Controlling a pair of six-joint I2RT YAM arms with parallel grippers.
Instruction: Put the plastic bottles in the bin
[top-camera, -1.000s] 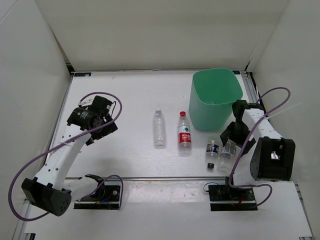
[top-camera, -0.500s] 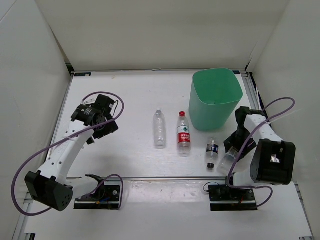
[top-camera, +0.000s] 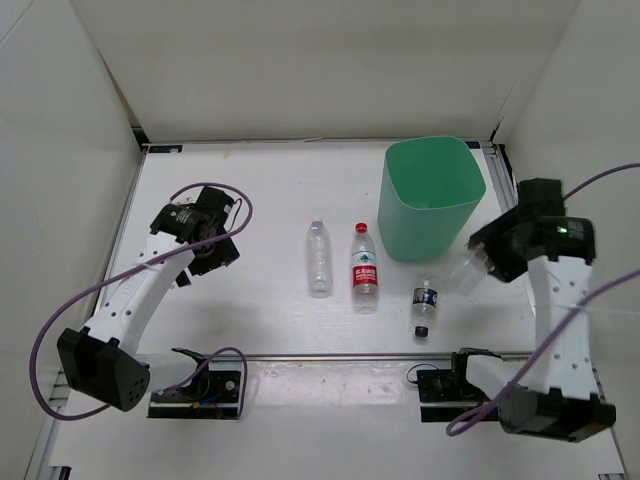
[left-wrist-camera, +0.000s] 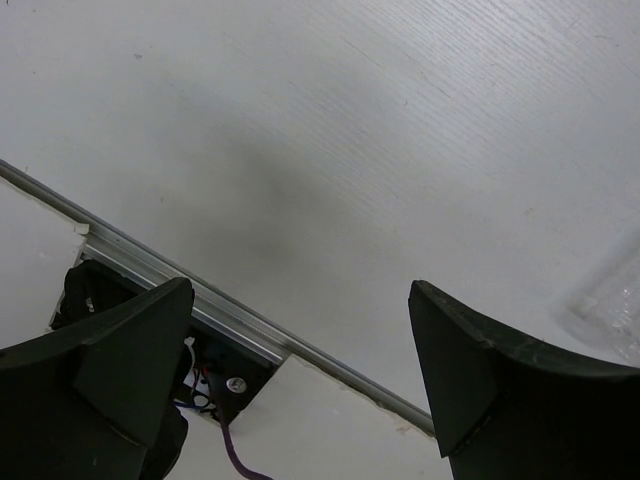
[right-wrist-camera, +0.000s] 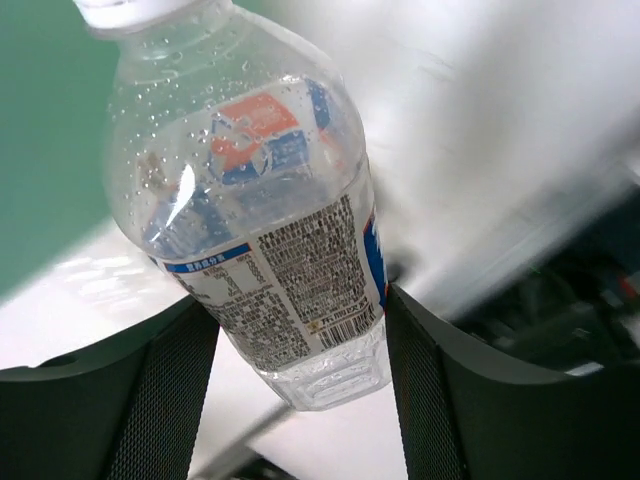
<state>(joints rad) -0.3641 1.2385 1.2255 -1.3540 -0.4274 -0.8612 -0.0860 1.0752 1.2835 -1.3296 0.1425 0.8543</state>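
The mint-green bin stands at the back right. On the table lie a plain clear bottle, a red-labelled bottle and a short dark-labelled bottle. My right gripper is shut on the other short bottle and holds it in the air just right of the bin's near corner. In the right wrist view this bottle sits between my fingers, cap end towards the green bin. My left gripper hangs open and empty over the left of the table, jaws wide apart in its wrist view.
White walls enclose the table on three sides. A metal rail runs along the near edge, with both arm mounts in front of it. The rail and a cable show under my left gripper. A clear shape is at that view's right edge.
My right arm has lifted the short bottle off the table and swung it up and right, beside the bin. My left arm has shifted slightly; the other bottles stayed put.
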